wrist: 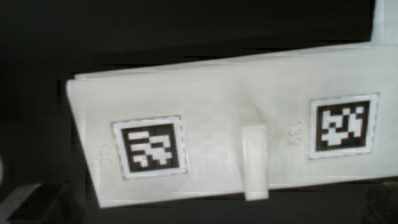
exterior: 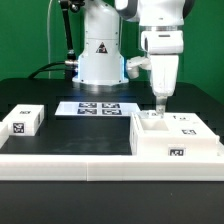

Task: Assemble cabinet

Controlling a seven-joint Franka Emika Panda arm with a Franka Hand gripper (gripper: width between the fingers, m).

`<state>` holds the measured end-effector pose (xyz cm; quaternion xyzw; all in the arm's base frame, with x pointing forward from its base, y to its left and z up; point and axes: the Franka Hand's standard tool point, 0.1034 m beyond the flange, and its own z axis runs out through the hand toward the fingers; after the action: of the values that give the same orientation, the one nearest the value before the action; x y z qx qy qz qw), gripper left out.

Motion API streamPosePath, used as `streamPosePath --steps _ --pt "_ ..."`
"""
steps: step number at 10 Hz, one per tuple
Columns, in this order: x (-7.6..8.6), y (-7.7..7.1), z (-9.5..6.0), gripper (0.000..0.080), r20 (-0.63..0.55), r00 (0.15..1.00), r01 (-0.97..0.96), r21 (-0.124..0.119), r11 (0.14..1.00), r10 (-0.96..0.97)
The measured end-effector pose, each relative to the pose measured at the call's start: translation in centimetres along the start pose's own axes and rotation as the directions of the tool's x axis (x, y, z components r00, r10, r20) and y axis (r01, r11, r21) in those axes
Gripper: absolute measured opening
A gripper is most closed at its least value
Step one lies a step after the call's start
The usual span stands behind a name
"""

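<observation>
Item 1. Marker board [exterior: 97, 108]: thin, flat and white, printed with black-and-white tags. It lies on the dark surface [exterior: 60, 140] and serves as the reference for the entries below.

Item 2. Cabinet [exterior: 176, 138]: a large white box, the biggest object present. It rests on the surface to the exterior view's right of the marker board and nearer the camera. One tag shows on its front face and more on its top. The wrist view shows one pale face of the cabinet [wrist: 214, 105] with two square tags and a narrow raised strip [wrist: 254, 160] between them. The picture is soft, but the tag patterns can be made out.

Item 3. Fingers [exterior: 156, 102]: grey, pointing straight down from the arm, to the exterior view's right of the marker board. The tips hang just above the cabinet's top near its corner closest to the board. They are spread to their widest and hold nothing. Contact with the cabinet cannot be confirmed.

Item 4. Small white block [exterior: 22, 122]: tagged, lying on the surface to the exterior view's left of the marker board, well apart from the cabinet.

Item 5. Arm base [exterior: 98, 55]: white, standing directly behind the marker board.

Item 6. White rail [exterior: 60, 166]: low, running along the surface's near edge in front of the marker board.
</observation>
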<state>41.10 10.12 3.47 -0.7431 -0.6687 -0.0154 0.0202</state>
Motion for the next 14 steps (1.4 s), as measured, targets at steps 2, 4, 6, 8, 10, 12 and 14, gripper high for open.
streamPosePath --steps 2,4,6,8,10,12,14 --pt "-0.2 -0.3 0.8 0.0797 -0.005 1.0 -0.008 0.01 1.0 0.008" --pt "-0.5 -0.6 1.4 0.0797 -0.008 1.0 -0.013 0.02 1.0 0.013" --pt "-0.8 -0.7 1.7 0.0677 -0.008 1.0 -0.02 0.027 0.999 0.02" --pt "-0.8 -0.7 1.7 0.0542 -0.008 1.0 -0.021 0.028 0.999 0.021" --pt "-0.8 -0.8 1.9 0.0222 -0.008 1.0 -0.021 0.031 0.999 0.021" --pt "-0.8 -0.8 2.0 0.0066 -0.008 1.0 -0.022 0.034 0.999 0.022" --pt "-0.8 -0.8 2.0 0.0067 -0.009 1.0 -0.023 0.033 0.999 0.023"
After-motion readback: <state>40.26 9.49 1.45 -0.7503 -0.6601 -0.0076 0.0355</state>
